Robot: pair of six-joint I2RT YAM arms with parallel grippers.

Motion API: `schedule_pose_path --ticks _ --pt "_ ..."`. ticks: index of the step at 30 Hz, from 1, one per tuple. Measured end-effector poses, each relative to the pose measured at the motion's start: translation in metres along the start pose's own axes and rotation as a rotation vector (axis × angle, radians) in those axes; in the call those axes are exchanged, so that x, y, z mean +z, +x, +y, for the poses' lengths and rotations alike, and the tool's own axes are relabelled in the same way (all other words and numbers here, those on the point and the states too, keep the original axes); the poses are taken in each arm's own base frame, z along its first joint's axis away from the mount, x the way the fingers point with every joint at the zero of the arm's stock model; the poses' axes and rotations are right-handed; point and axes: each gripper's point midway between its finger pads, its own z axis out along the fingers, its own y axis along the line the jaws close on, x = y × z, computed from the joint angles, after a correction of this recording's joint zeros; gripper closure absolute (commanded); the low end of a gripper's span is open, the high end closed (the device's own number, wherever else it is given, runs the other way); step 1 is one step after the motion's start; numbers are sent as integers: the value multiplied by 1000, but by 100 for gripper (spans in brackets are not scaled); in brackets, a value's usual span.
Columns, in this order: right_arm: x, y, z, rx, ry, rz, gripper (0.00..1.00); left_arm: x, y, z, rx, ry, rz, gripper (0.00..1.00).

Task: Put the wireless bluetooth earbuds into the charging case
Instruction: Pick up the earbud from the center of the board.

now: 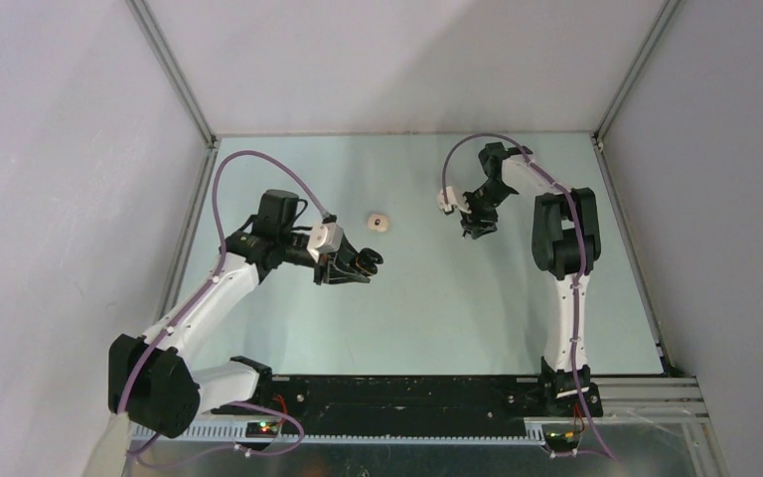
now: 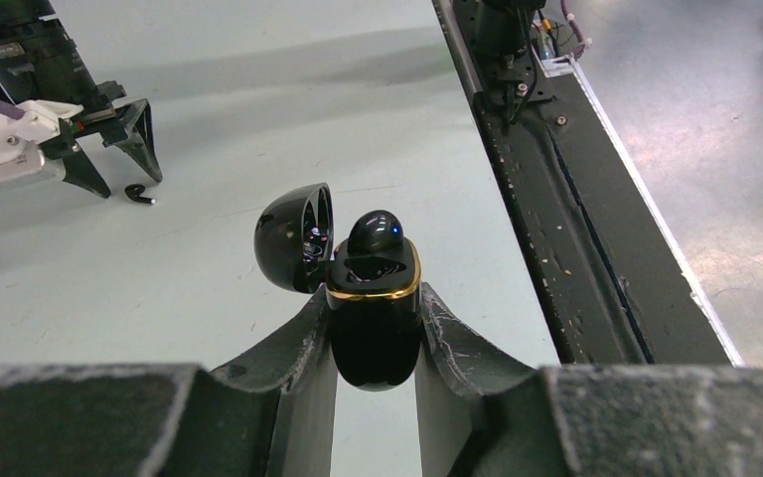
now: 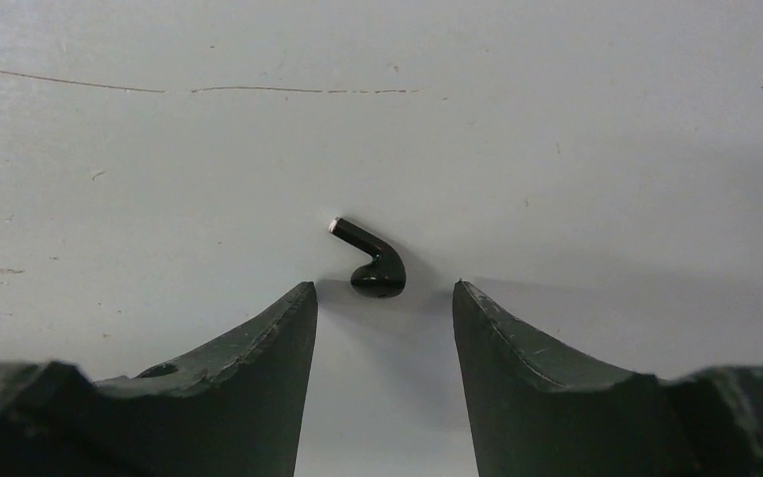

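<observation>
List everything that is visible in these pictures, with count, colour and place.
charging case: one, black with gold rim, lid open, in the left pincer
seated earbud: one, black, in the charging case
loose earbud: one, black, on the table before the right pincer
pale object: one, beige-white, on the table between the arms, too small to identify
table: one, pale green
left pincer: one, dark, shut on the charging case
right pincer: one, dark, open

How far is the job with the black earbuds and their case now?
Done: one black earbud sits in the open black case. In hand: the left gripper clamps that case; the right gripper, jaws open, hovers at the second black earbud on the table. Left: grasp and insert it.
</observation>
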Motion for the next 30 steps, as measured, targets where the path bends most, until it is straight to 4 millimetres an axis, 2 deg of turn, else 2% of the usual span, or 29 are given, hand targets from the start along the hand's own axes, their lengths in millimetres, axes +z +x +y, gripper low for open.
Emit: schedule_pose_path --ticks 5,12,19,22,23,27,30 --pt "-1 0 1 -32 -2 -6 45 0 -1 -2 -8 7 -4 92" --pt "0 -4 3 -39 -7 -45 54 0 -6 -1 6 11 -10 92" --pt "1 -8 3 -36 -5 -74 59 0 -5 -2 -3 13 -7 92" --pt "1 -9 3 -36 -5 -82 72 0 -5 -3 -1 14 -7 92" --pt "1 -9 3 -34 -5 -83 72 0 -4 -3 -1 14 -7 92" --pt "1 -9 4 -24 -4 -92 69 0 -4 -3 -5 15 -6 92" --pt "0 -8 5 -5 -1 -105 56 0 -4 -3 -6 15 -6 92"
